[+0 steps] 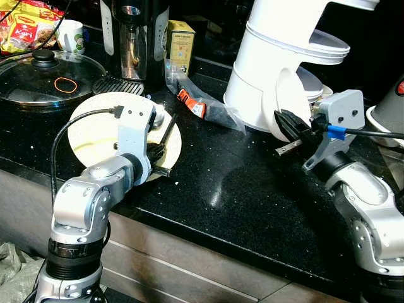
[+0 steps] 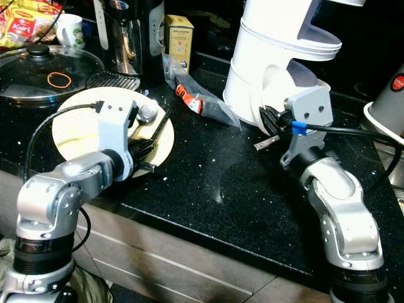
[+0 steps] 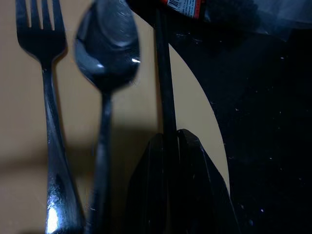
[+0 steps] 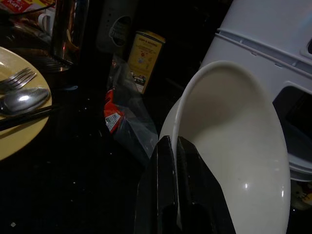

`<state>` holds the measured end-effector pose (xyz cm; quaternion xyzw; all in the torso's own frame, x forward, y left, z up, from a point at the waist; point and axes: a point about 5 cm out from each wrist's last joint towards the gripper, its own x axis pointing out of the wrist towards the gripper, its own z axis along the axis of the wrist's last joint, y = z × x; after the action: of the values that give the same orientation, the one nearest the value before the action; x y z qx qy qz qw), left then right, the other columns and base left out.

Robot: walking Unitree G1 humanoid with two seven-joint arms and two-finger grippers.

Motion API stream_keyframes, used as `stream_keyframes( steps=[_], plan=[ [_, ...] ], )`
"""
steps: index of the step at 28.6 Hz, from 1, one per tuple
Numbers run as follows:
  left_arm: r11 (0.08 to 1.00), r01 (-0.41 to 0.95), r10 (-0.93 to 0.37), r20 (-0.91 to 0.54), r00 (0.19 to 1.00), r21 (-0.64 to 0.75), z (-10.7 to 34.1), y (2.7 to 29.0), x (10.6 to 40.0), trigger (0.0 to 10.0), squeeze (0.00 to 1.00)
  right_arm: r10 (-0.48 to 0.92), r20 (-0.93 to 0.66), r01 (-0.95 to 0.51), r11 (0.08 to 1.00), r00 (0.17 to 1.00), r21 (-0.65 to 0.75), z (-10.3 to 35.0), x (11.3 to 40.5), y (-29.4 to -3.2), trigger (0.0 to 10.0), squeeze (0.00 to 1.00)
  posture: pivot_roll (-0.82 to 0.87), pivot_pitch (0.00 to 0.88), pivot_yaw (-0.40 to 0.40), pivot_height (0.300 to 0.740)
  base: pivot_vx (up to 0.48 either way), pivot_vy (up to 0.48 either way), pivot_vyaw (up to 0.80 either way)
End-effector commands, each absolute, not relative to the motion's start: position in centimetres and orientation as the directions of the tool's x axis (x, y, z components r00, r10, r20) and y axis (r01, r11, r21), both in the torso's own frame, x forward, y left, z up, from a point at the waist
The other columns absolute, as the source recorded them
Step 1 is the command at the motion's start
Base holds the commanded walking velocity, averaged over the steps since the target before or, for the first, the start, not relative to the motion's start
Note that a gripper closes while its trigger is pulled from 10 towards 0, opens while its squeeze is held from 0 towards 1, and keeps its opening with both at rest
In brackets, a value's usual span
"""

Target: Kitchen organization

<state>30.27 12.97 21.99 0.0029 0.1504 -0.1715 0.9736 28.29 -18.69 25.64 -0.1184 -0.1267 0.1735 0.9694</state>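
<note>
A cream plate [image 1: 95, 136] lies on the black counter [image 1: 240, 183] with a fork [image 3: 41, 34] and a spoon [image 3: 107, 48] on it. My left gripper [image 1: 158, 151] hovers over the plate's right edge, shut on a black chopstick [image 3: 165, 73] that points away across the rim. My right gripper [image 1: 291, 126] is shut on the rim of a white bowl [image 4: 234, 146]. It holds the bowl tilted on edge against the front of a tall white appliance [image 1: 278, 57].
A clear plastic bag with a red label [image 1: 202, 104] lies between plate and appliance. A glass-lidded pan [image 1: 44, 76], a coffee maker [image 1: 136, 38], a yellow box [image 1: 181, 44] and a mug [image 1: 71, 35] stand behind. The counter's front edge runs just below both arms.
</note>
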Motion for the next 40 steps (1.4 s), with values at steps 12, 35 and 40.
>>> stream_keyframes(
  steps=[12, 35, 40],
  plan=[
    [0.927, 0.359, -0.370, -0.096, 0.924, -0.112, 24.6, 12.1, 30.6, 0.0, 0.00, 0.292, 0.270, -0.257, 0.953, 0.917, -0.158, 26.6, 28.5, -19.9, 10.0, 0.00, 0.10, 0.006, -0.159, 0.740, 0.000, 0.000, 0.00],
    [0.691, 0.655, -0.626, 0.200, 0.754, -0.306, 27.5, 8.3, 28.3, 0.0, 0.00, 0.200, 0.232, -0.183, 0.979, 0.952, -0.094, 25.8, 28.6, -21.0, 10.0, 0.00, 0.09, 0.010, -0.161, 0.740, 0.000, 0.000, -0.28],
    [0.679, 0.672, -0.637, 0.217, 0.740, -0.295, 27.5, 8.2, 28.1, 0.0, 0.00, 0.197, 0.225, -0.175, 0.978, 0.954, -0.116, 25.8, 28.6, -21.0, 10.0, 0.00, 0.09, 0.008, -0.160, 0.740, 0.000, 0.000, -0.80]
  ],
)
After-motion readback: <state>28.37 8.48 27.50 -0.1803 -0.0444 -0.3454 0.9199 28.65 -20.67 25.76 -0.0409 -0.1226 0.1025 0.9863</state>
